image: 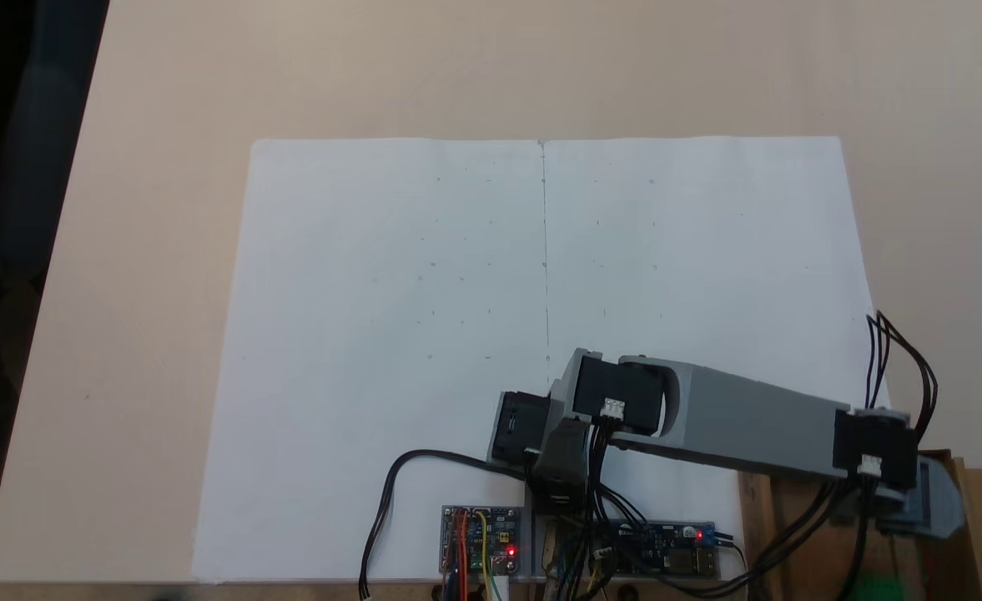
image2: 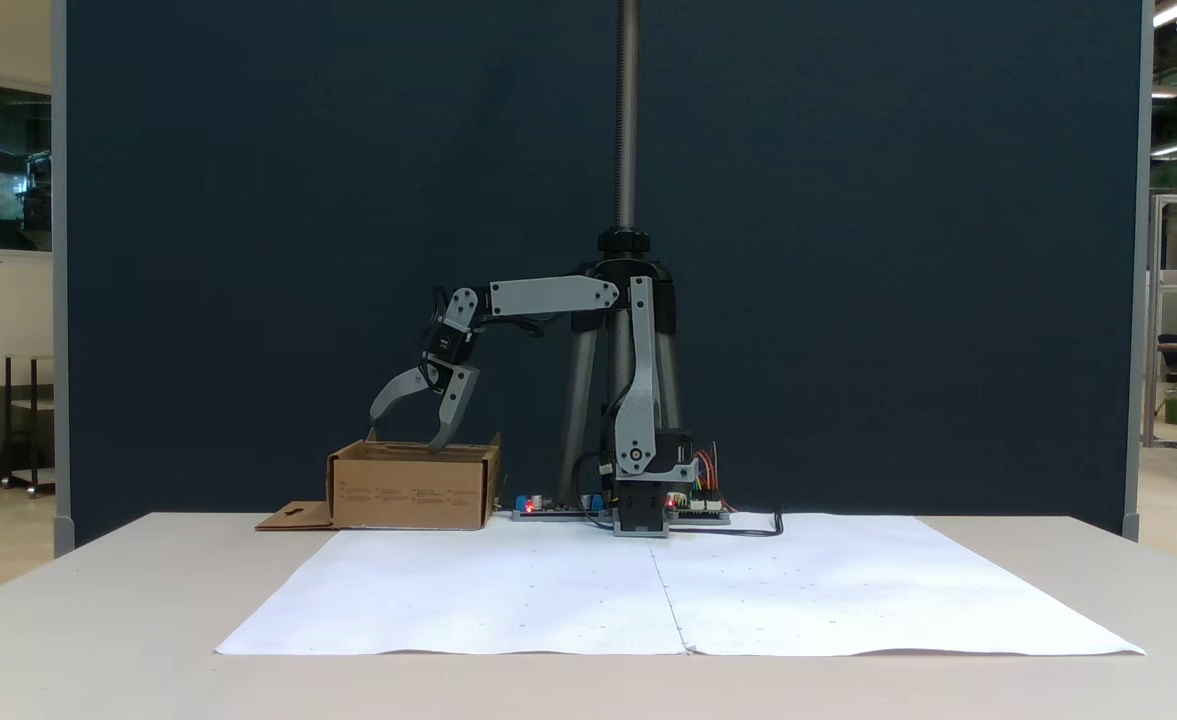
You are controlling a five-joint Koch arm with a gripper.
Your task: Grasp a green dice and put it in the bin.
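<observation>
I have the gripper [image2: 406,432] hanging over the cardboard bin [image2: 413,488] with its fingers spread apart and empty, which I take as the drop made, since a green blur, likely the dice [image: 877,584], lies inside.

Arm base [image2: 641,505] stands at the far edge of the white paper sheet [image2: 678,585], at 12 o'clock from the sheet's centre. The forearm reaches toward 9 o'clock. Gripper [image2: 404,442] hangs tips-down over the bin [image2: 413,488], jaws spread apart, tips at the rim of the box. The bin's flap [image2: 293,517] lies flat on the table [image2: 98,620] at its 9 o'clock side.
</observation>
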